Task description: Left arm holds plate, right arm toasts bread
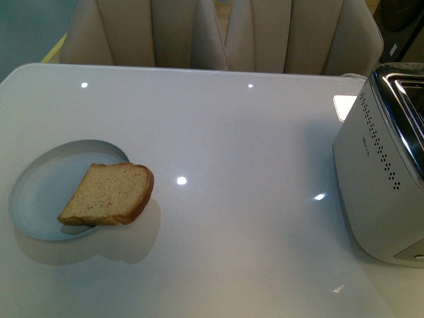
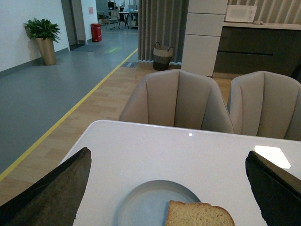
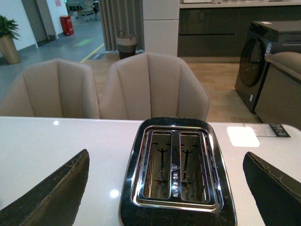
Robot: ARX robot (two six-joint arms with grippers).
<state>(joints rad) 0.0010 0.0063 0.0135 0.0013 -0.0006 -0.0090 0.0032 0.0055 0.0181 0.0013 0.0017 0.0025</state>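
Note:
A pale blue-grey plate [image 1: 43, 192] lies at the table's left. A brown bread slice [image 1: 109, 193] rests on its right side, overhanging the rim. In the left wrist view the plate [image 2: 143, 202] and bread [image 2: 197, 215] lie below and between the wide-apart fingers of my left gripper [image 2: 171, 197], which is open and holds nothing. My right gripper [image 3: 169, 197] is open above the toaster [image 3: 176, 172], whose two slots stand empty. Neither arm appears in the front view.
The silver toaster [image 1: 387, 165] stands at the table's right edge. Beige chairs [image 1: 225, 33] line the far side of the white table [image 1: 232, 132]. A white light reflection shows on the table near the toaster.

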